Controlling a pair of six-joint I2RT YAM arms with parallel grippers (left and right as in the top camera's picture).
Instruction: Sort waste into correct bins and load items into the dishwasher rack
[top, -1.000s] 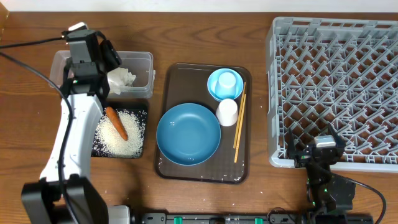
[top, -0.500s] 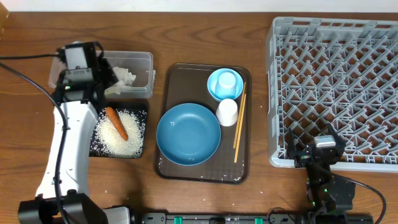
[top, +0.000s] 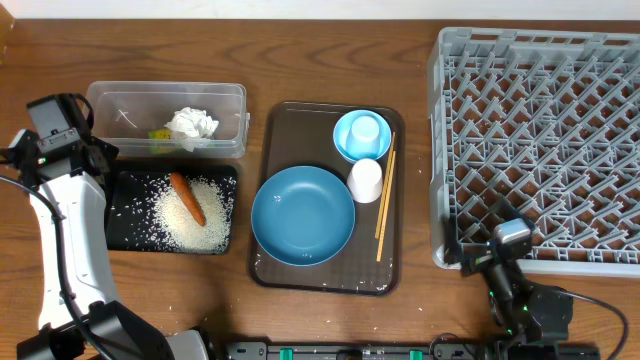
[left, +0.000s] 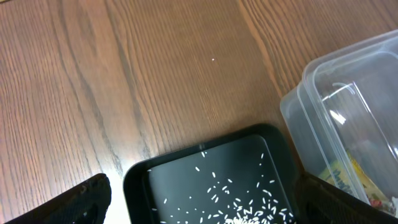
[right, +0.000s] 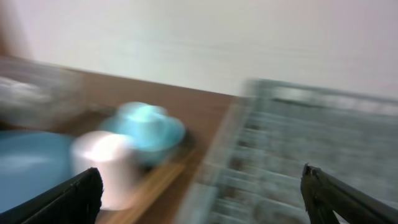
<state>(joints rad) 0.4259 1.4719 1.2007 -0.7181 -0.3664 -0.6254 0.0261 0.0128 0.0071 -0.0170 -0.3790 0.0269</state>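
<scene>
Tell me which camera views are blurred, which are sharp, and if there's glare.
Right wrist view: heavily blurred; the small white cup, small light-blue bowl and grey plastic lattice rack are smeared. Left wrist view: sharp, white rice grains crisp on the shallow black tray, faint glare on the clear plastic tub. Overhead view: sharp, evenly lit.

- A wooden table (top: 330, 60) fills nearly the whole overhead view, brown with long dark grain lines; the left wrist view shows its grain (left: 124, 74) up close across the upper part of the frame.
- A dark brown serving tray (top: 300, 125) with rounded corners lies flat on the table just left of centre, its long sides running up and down the frame.
- A white wall (top: 250, 8) shows as a thin strip along the top edge; in the blurred right wrist view it (right: 186, 37) fills the upper half.
- A tan object (top: 5, 30), cut off at the upper left corner, cannot be identified.
</scene>
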